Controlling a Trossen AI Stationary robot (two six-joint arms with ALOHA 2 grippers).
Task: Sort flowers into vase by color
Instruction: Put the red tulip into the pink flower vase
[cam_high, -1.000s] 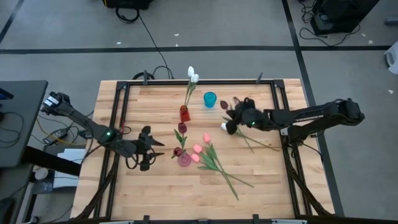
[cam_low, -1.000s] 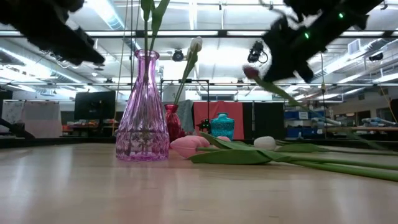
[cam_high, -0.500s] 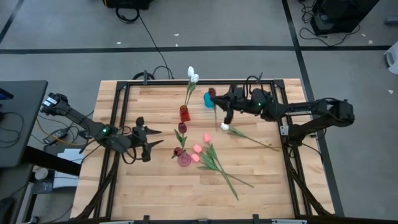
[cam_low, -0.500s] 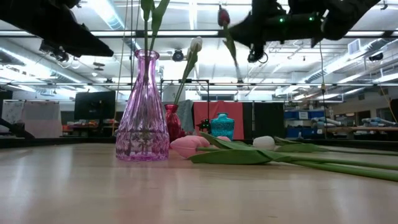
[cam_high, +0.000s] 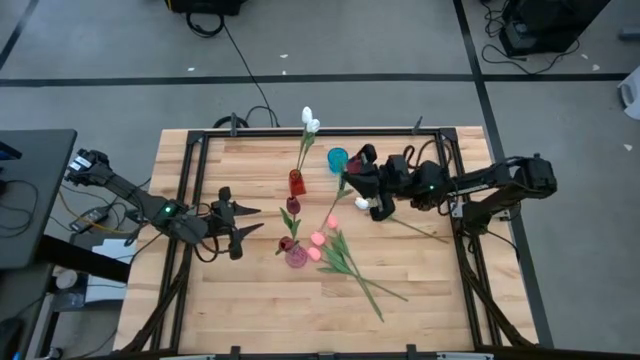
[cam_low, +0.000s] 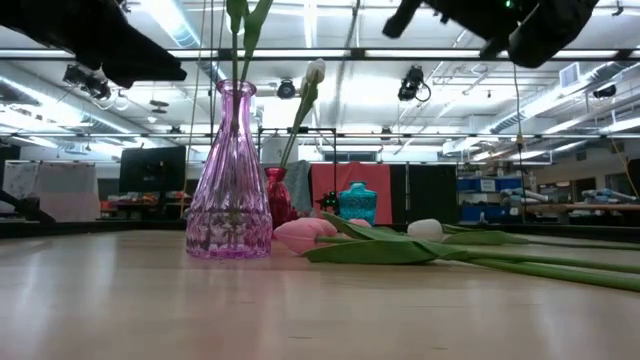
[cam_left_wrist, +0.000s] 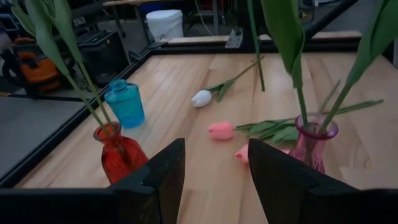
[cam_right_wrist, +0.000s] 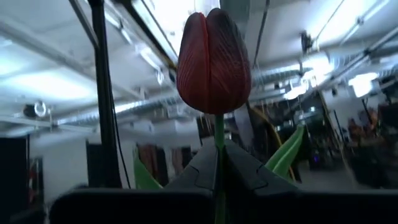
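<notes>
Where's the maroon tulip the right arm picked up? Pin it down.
Clamped upright in the right gripper, the maroon tulip is above the table's far middle, beside the blue vase.

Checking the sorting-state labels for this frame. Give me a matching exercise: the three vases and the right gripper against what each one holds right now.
Column 1
1. red vase
2. pink vase
3. blue vase
4. right gripper

Column 2
A. no flowers in it
B. jaws shut on the stem of a lone maroon tulip, held up off the table
C. white tulips standing in it
D. two maroon tulips standing in it

Pairs: 1-C, 2-D, 3-A, 4-B
</notes>
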